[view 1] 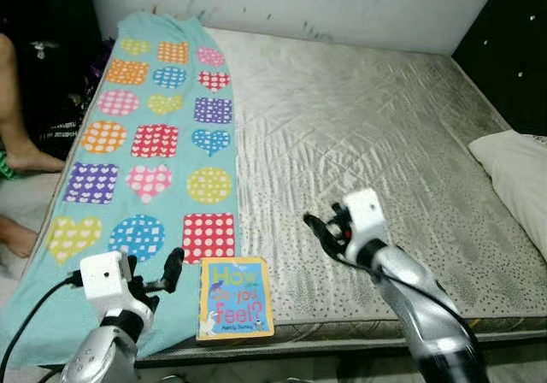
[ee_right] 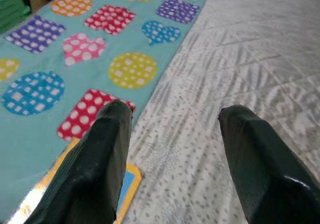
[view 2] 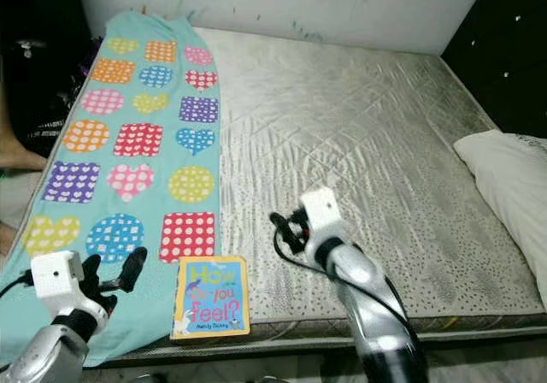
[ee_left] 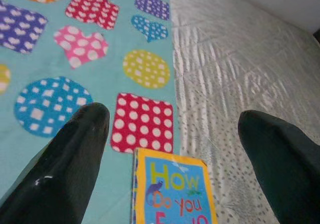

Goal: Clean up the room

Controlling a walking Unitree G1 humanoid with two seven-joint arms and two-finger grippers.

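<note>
Honestly, I'd judge the tidy-up as barely begun: the children's book (view 1: 235, 298) lies flat at the near edge of the bed, cover up, and nothing is in either gripper. It sits half on the turquoise blanket (view 1: 145, 156) with the coloured hearts, circles and squares, and half on the bare grey mattress (view 1: 359, 135), just below the red dotted square. A white pillow (view 1: 513, 178) rests at the bed's right edge, well apart from the book. At the far left I can see a person's leg and foot (view 1: 21, 152) beside the bed, which I'll keep clear of. My left gripper (view 1: 158, 276) hovers over the blanket just to the left of the book, near it but not touching, with its two black fingers spread wide; in the left wrist view the book (ee_left: 172, 189) lies between and beyond the fingertips (ee_left: 87, 129), nicely lined up for an approach. My right gripper (view 1: 329, 229) hangs above the mattress to the right of the book and a little farther up the bed, also spread apart and empty; its wrist view catches only the book's corner (ee_right: 125, 181) beside one finger (ee_right: 107, 134). What's left, as I read it, is picking up the book and putting it away, and perhaps straightening the blanket.
</note>
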